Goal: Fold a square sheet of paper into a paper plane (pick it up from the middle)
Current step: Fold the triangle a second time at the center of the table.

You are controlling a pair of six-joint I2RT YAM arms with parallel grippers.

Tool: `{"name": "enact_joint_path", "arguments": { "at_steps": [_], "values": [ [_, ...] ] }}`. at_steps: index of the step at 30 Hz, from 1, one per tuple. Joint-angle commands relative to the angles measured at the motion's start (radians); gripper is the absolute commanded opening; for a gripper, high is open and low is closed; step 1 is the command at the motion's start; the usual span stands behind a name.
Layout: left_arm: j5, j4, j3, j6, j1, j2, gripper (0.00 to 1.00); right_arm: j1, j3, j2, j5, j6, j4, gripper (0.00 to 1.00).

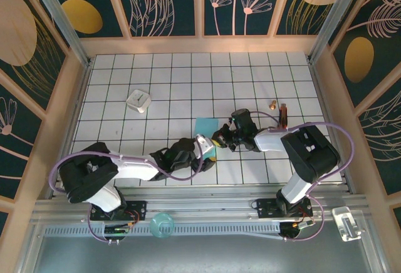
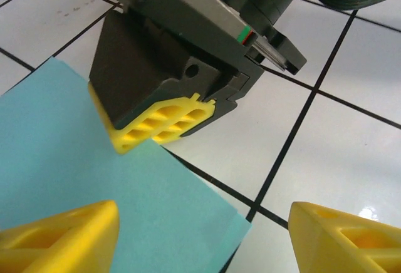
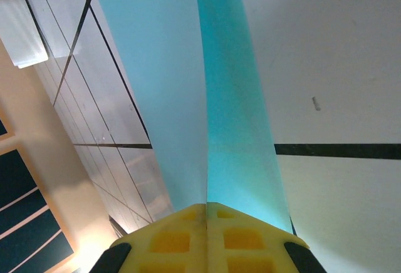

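Your right gripper (image 3: 207,211) is clamped on the light-blue sheet of paper (image 3: 169,66) lying on the surface (image 2: 351,141). Your left gripper (image 2: 203,235) stands wide, holding nothing.

Top external: high, behind bases at 6 o'clock, whole table (image 1: 156,66). Wrist views close: left faces 3 o'clock, right 9; all share the square sheet of paper (image 1: 205,126).

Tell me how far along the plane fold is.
Done: the right gripper is shut on an edge of the paper, which shows a lengthwise bend or crease. In hand: the left gripper stands open beside it. Left: no pointed dart shape yet, so most folds appear to remain.
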Motion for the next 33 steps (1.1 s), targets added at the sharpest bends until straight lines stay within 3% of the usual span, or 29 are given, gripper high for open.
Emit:
{"name": "enact_joint_path", "arguments": {
  "at_steps": [1,6,24,27,29,33],
  "values": [
    [-0.071,-0.026,0.050,0.091,-0.009,0.034,0.71,-0.005,0.022,-0.007,-0.023,0.002,-0.009,0.00],
    [-0.104,-0.059,0.073,0.108,-0.008,0.047,0.58,-0.006,0.012,-0.001,-0.026,0.005,0.005,0.00],
    [-0.036,-0.098,0.116,0.014,-0.008,0.063,0.05,-0.005,0.002,0.012,-0.026,-0.011,0.008,0.01],
    [-0.007,-0.097,0.120,-0.038,-0.008,0.067,0.00,-0.035,-0.001,0.005,-0.027,-0.028,0.001,0.08],
    [0.032,-0.098,0.129,-0.084,-0.007,0.070,0.00,-0.052,-0.007,-0.013,-0.026,-0.057,-0.017,0.18],
    [0.164,-0.081,0.157,-0.214,-0.008,0.082,0.00,-0.101,0.000,-0.092,0.008,-0.192,-0.149,0.30]
  ]
}}
